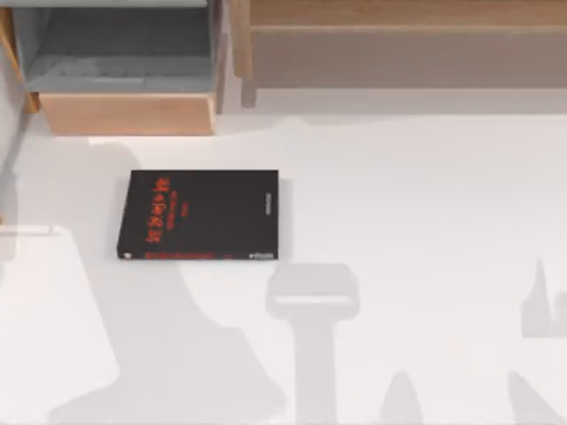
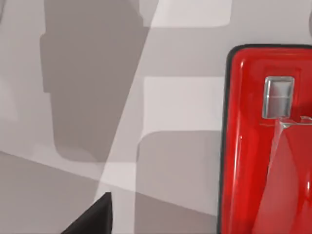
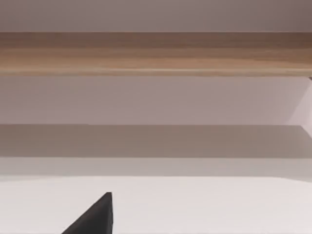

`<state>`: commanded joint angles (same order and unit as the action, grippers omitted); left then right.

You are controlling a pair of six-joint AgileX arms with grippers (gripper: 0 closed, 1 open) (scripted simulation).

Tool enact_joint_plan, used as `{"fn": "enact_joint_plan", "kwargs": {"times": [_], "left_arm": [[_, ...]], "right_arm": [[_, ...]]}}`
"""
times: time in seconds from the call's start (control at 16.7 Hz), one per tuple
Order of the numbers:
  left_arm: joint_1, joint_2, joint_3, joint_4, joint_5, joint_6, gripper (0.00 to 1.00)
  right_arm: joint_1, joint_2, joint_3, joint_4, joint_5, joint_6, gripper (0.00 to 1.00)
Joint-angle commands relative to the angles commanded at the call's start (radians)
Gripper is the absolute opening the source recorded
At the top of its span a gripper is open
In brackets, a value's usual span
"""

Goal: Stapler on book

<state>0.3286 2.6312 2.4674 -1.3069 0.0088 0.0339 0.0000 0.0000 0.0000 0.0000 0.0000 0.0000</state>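
Looking close at the red stapler (image 2: 265, 146) through our left wrist view, we seem still before the grasp, cannot tell our fingers' state, and must next lift it onto the black book (image 1: 199, 215) at the table's left.

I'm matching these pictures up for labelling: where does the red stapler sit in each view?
Top view: the book lies left of centre on the white table.
Left wrist view: the stapler fills the right edge and runs off the bottom, with table beside it.
Right wrist view: table below a wooden rail.
Shared landmark: the white table.
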Motion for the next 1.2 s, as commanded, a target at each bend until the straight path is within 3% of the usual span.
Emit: {"fn": "enact_joint_plan", "kwargs": {"times": [0.36, 1.14, 1.2], "left_arm": [[-0.011, 0.014, -0.031, 0.044, -0.001, -0.01, 1.0], [-0.011, 0.014, -0.031, 0.044, -0.001, -0.01, 0.02], [-0.011, 0.014, -0.031, 0.044, -0.001, -0.01, 0.0]], "right_arm": [[0.0, 0.0, 0.0, 0.0, 0.0, 0.0, 1.0], [0.0, 0.0, 0.0, 0.0, 0.0, 0.0, 1.0], [0.0, 0.0, 0.0, 0.0, 0.0, 0.0, 1.0]]}}
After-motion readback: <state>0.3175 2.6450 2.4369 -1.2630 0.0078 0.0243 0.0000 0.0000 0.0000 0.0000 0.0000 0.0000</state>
